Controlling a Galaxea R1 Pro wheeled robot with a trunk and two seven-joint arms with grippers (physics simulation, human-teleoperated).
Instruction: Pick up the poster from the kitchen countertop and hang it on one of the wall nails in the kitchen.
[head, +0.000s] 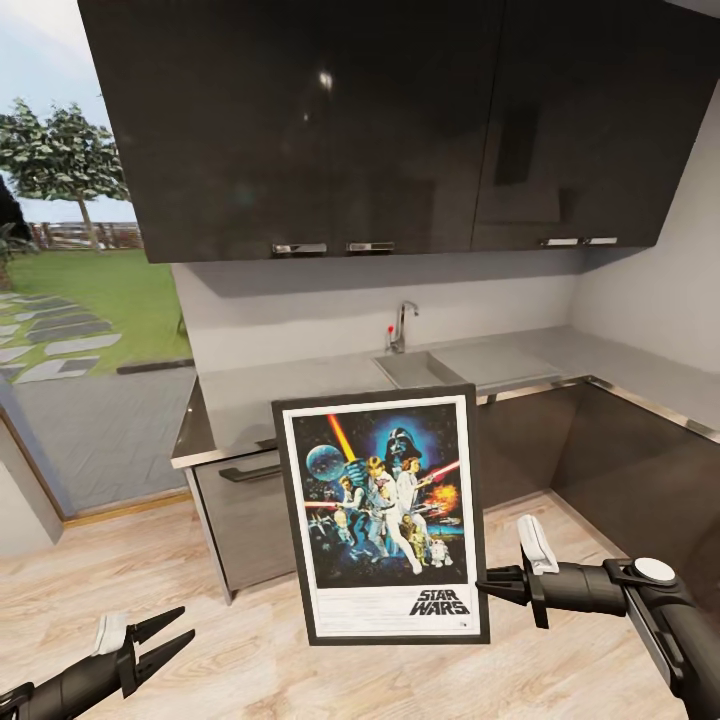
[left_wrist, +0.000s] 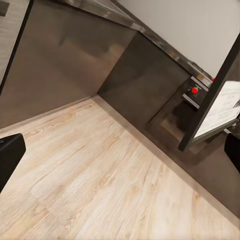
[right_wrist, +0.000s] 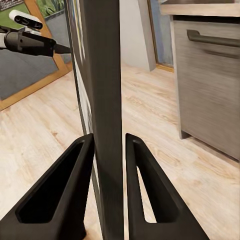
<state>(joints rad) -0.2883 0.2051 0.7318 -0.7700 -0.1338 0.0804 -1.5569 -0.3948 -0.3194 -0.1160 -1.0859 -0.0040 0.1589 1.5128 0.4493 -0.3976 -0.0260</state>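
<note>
Poster (left_wrist: 220, 107) corner above wooden floor (left_wrist: 100, 175), dark cabinets (left_wrist: 75, 60).

A home kitchen: glossy dark wall cabinets (head: 380, 120) hang above a light-grey countertop (head: 300, 385) with a recessed sink (head: 415, 370) and chrome tap (head: 402, 325), over dark base units. Light wood flooring (head: 250, 650) runs to a glazed opening (head: 70, 250) onto a lawn with trees.
</note>
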